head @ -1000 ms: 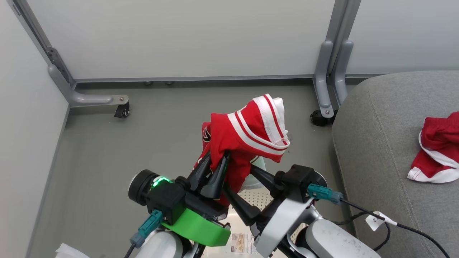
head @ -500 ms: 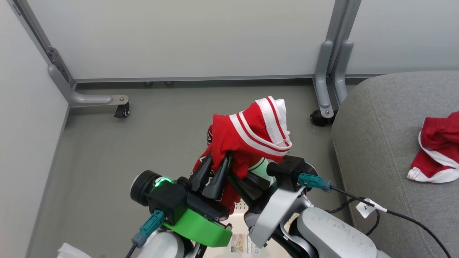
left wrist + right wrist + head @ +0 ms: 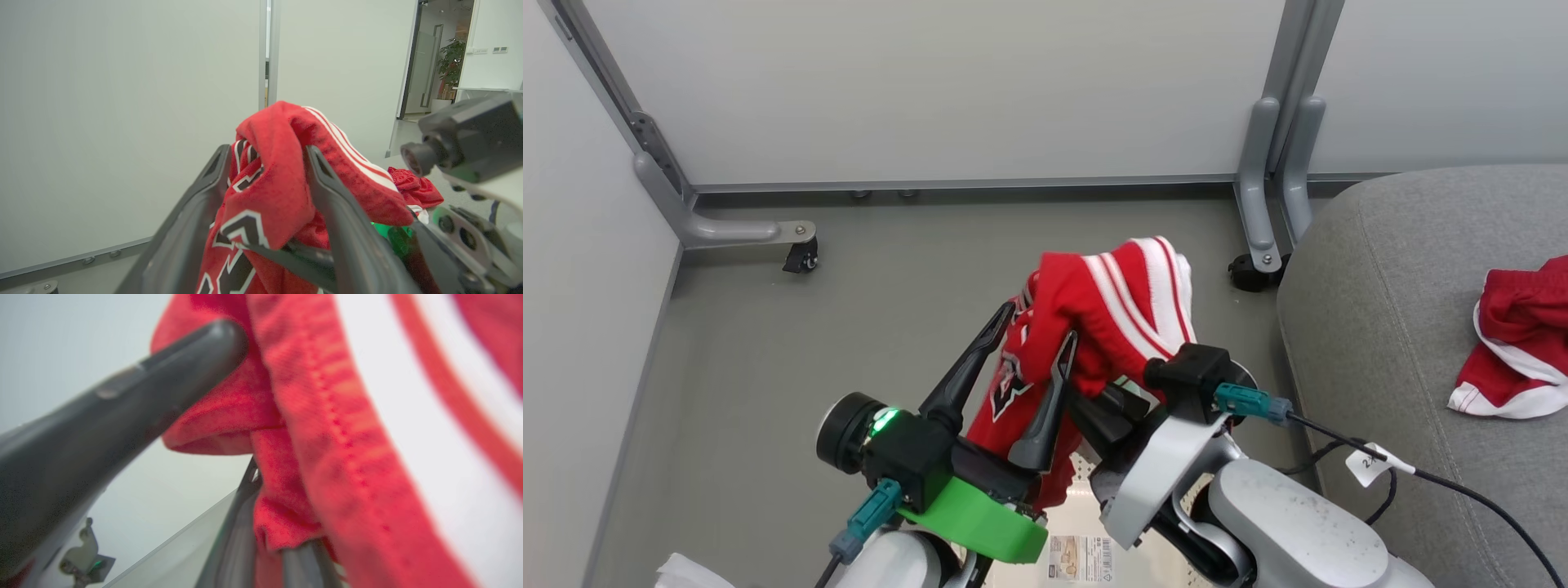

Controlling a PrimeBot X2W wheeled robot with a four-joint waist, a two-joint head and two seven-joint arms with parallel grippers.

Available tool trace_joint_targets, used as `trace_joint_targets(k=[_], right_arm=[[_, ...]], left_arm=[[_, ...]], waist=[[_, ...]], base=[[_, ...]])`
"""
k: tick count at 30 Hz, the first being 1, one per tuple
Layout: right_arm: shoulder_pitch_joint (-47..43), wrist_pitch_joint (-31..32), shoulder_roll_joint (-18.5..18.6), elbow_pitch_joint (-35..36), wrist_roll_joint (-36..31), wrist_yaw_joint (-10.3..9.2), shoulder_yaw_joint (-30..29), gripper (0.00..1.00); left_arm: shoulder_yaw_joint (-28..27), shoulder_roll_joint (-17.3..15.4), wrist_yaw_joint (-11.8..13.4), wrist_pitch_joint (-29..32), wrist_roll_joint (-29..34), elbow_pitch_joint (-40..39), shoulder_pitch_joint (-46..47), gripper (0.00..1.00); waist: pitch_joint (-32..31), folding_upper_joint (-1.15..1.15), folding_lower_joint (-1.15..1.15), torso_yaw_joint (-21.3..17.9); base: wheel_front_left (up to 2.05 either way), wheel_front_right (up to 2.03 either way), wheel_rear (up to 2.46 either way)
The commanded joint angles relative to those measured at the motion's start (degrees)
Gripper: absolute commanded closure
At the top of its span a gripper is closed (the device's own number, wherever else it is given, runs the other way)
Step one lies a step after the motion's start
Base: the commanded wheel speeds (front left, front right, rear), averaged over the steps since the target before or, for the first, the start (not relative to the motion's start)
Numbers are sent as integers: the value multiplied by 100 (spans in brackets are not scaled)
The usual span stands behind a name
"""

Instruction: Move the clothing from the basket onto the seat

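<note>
The left gripper (image 3: 1039,324) has its fingers apart, and the red jersey (image 3: 1127,302) hangs between them above the basket (image 3: 1086,527). The right gripper (image 3: 1107,400) is closed on this jersey. A second red garment (image 3: 1515,343) lies on the grey seat (image 3: 1380,327)

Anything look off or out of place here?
Nothing damaged or spilled. One oddity: the red garment hangs mid-air, pinched by the shut right claw yet draped over one finger of the open left claw, so it might snag there. A second garment lies crumpled on the seat.
</note>
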State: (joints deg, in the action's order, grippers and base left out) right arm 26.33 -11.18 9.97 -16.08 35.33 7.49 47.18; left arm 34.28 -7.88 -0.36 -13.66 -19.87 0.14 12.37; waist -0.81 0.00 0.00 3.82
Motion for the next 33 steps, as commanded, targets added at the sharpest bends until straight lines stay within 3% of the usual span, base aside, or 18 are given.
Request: trace_joint_targets(k=[1,15,25,33], right_arm=[[111,-55,32,-45,27,0,-73,100],[281,-115,236,-424,-360,0,-495,100],[246,-163,330,-588,-418,0,-579,100],[225,-159,366,-604,-441,0,-605,100]], left_arm=[[21,-66,43,42,118,-15,91,0],[605,-726,-199,812,358,-67,-468,0],[700,-703,-155,842,313,-108,-458,0],[579,-789,-35,840,250,-128,-431,0]], waist=[[10,0,0,1],[164,0,0,179],[215,0,0,197],[261,0,0,-208]], base=[[0,0,0],[0,0,0],[0,0,0],[0,0,0]])
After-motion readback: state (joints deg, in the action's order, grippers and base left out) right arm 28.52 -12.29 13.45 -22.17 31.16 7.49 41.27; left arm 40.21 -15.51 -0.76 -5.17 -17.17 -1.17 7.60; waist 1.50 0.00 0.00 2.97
